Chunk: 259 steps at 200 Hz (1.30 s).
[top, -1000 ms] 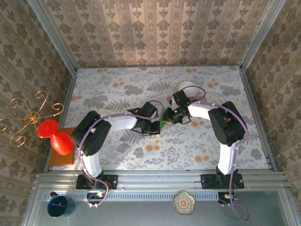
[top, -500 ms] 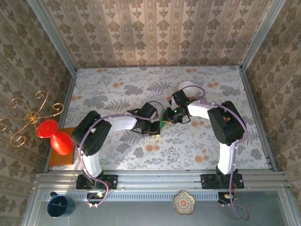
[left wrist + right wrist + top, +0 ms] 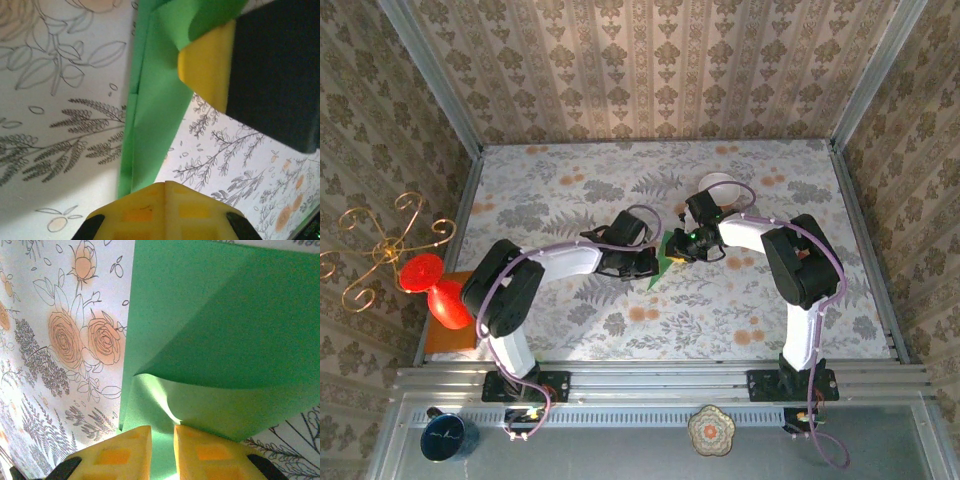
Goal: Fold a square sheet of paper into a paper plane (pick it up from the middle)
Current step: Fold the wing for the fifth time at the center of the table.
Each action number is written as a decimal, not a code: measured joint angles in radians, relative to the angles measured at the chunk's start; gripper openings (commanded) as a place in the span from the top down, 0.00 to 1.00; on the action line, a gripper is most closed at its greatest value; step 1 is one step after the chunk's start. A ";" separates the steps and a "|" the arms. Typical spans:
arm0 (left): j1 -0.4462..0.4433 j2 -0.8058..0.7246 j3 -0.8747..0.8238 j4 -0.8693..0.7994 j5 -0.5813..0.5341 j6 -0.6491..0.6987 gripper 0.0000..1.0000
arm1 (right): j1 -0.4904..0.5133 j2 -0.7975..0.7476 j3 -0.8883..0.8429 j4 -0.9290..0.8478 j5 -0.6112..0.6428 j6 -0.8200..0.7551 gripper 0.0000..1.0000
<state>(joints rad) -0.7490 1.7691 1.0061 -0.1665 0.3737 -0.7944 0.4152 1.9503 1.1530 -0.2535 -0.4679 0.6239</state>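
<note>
The square sheet of paper [image 3: 660,266] was bright green, matte and unmarked, already folded into a broad triangular shape. One flap curled upward. It sat near the middle of the floral worktop [image 3: 740,310].

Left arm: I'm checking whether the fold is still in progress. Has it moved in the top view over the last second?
Yes. The left arm swung left, its elbow nearing the red vase, while its gripper has lifted off the paper.

White-and-black arms, lilac cables, yellow-padded tool [image 3: 162,452] fingers.
</note>
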 measured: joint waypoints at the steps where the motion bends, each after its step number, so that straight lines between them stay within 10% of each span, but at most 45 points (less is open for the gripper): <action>1: 0.000 0.001 0.001 0.000 0.000 0.000 0.93 | 0.000 0.000 0.000 0.000 0.000 0.000 0.77; 121: 0.004 0.082 0.035 0.010 -0.008 -0.014 0.93 | 0.000 -0.066 -0.001 0.017 -0.008 0.000 0.75; 196: 0.004 0.082 0.035 0.011 -0.015 -0.014 0.93 | 0.000 -0.131 -0.012 -0.037 0.213 -0.050 0.44; 259: 0.005 0.082 0.032 0.011 -0.016 -0.014 0.93 | 0.016 -0.114 -0.003 -0.088 0.289 -0.079 0.41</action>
<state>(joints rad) -0.7444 1.8515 1.0382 -0.1555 0.3580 -0.8085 0.4309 1.8366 1.1500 -0.3416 -0.1787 0.5446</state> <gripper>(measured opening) 0.066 0.594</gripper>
